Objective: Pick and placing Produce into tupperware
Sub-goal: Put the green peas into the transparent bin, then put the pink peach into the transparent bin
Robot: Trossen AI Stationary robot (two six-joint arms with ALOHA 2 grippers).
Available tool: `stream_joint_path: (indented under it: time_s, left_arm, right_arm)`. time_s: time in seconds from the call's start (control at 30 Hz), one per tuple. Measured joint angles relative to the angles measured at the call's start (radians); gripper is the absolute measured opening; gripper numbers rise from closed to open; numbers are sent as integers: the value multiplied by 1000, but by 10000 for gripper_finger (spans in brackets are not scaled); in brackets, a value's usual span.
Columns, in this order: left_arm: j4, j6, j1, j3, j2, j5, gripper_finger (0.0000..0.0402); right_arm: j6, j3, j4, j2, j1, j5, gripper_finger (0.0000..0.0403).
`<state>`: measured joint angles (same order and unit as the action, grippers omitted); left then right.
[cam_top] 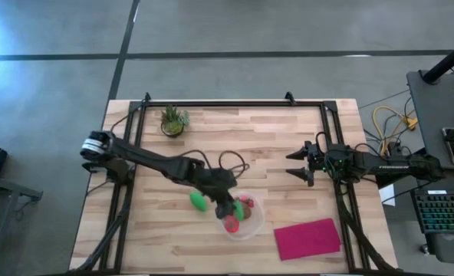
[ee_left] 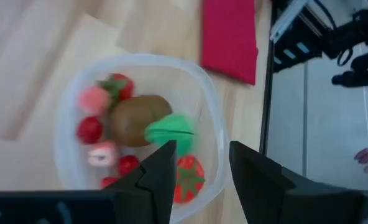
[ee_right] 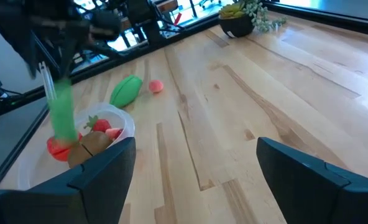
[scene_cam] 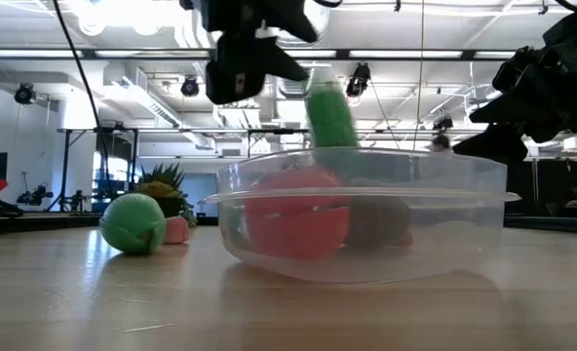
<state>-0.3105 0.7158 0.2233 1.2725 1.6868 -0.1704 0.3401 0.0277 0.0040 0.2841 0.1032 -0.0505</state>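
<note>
Tupperware (scene_cam: 366,219) in front, green piece (scene_cam: 329,117) dropping below open left gripper (ee_left: 199,171)

Grey concrete floor (cam_top: 50,77) around wooden table (cam_top: 258,130); ceiling strip lights (scene_cam: 522,49); side desk with keyboard (cam_top: 445,213).

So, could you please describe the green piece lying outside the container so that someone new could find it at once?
Start from the round clear tupperware near the table's front edge, where the left gripper hangs. Just beyond its rim, toward the left arm's base, lies a green oval piece of produce on bare wood. It is the only large green piece outside the tupperware, with a tiny pink bit beside it.
</note>
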Motion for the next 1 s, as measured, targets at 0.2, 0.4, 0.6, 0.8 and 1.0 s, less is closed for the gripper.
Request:
stream_joint_path:
  time_s: [0.2, 0.4, 0.6, 0.8, 1.0]
  left_arm:
    - [23, 12, 42, 16, 89, -9, 133]
    - [-146, -72, 38, 19, 55, 76, 133]
    - [-520, -367, 32, 19, -69, 361, 135]
    - [-584, -493, 34, -71, -138, 415, 187]
    - [-520, -611, 34, -176, -118, 412, 249]
  right_arm:
    - [0, 0, 0, 2, 0, 0, 327]
    - [0, 0, 0, 6, 0, 0, 327]
    - [0, 0, 0, 6, 0, 0, 327]
    - [0, 0, 0, 6, 0, 0, 327]
    - [0, 0, 0, 7, 0, 0, 327]
